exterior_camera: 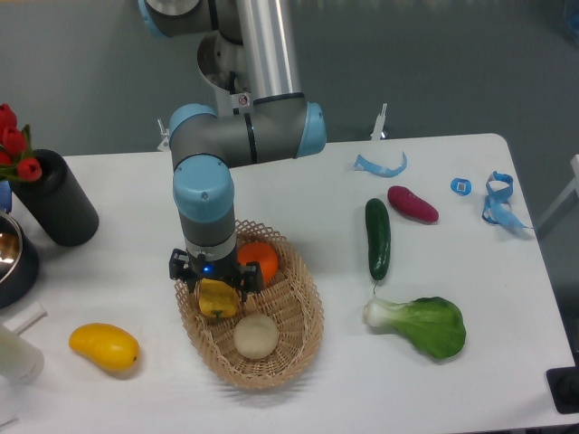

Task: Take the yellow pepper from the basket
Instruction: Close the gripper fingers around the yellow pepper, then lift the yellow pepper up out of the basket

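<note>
Yellow pepper [217, 299] sits in basket [298, 334] beside orange [260, 259] and beige ball [256, 335]. Claw [216, 287] directly over pepper; fingers spread open, not gripping.

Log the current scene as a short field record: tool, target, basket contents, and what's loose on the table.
tool: low over the yellow pepper, at the basket's left side; jaw open
target: yellow pepper sits in the basket, directly under the tool
basket: wicker, near table front
basket contents: yellow pepper, orange, pale ball
left of basket: mango, on the table
right of basket: cucumber, bok choy, purple vegetable
far left: black cylinder with red flowers
</note>
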